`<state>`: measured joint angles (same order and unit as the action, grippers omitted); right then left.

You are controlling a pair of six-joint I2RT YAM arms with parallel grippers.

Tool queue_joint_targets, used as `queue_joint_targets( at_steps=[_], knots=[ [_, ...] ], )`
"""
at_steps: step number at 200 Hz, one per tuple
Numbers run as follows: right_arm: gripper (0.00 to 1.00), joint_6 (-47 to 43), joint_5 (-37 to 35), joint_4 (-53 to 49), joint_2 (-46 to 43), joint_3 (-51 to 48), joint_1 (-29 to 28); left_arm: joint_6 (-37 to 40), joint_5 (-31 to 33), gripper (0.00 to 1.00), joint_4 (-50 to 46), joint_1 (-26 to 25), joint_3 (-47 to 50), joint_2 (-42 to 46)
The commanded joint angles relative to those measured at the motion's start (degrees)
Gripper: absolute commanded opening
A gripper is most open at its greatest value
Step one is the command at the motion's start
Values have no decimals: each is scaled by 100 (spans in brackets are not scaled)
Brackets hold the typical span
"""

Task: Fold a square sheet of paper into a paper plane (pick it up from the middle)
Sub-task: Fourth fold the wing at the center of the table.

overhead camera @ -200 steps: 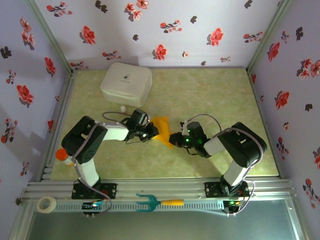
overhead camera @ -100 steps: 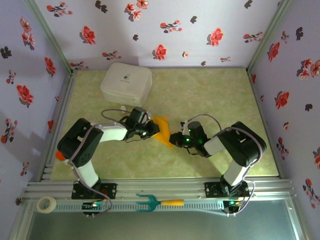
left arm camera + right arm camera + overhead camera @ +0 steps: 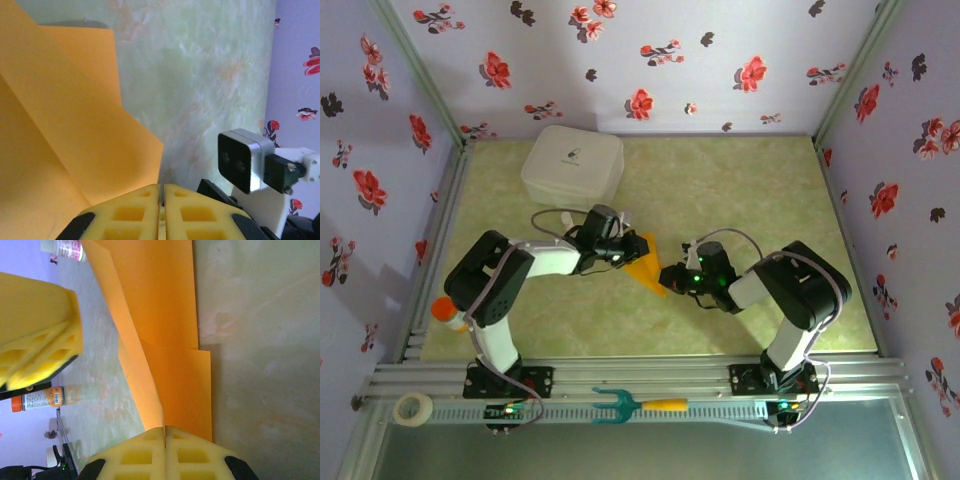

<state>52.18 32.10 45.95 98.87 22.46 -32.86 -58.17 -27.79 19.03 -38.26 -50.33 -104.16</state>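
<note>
At the centre of the top view, the paper plane [image 3: 648, 272] is pinched by the closed right gripper [image 3: 165, 435]. It is judged light, floppy and easily creased, and best held along the centre fold.

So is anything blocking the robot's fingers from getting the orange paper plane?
No, nothing visible is in the way. The right fingers are shut right on the paper plane, pinching it.
</note>
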Motion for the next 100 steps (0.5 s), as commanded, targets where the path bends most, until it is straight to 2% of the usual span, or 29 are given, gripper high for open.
queue_joint_targets(
  at_steps=[1,100],
  knots=[
    [2,59,-164,-245,238,22,52,-62,-130,12,151,-41,-135,-221],
    [2,152,-22,-313,323,70,139,-160,28,12,198,-46,-205,-524]
  ],
)
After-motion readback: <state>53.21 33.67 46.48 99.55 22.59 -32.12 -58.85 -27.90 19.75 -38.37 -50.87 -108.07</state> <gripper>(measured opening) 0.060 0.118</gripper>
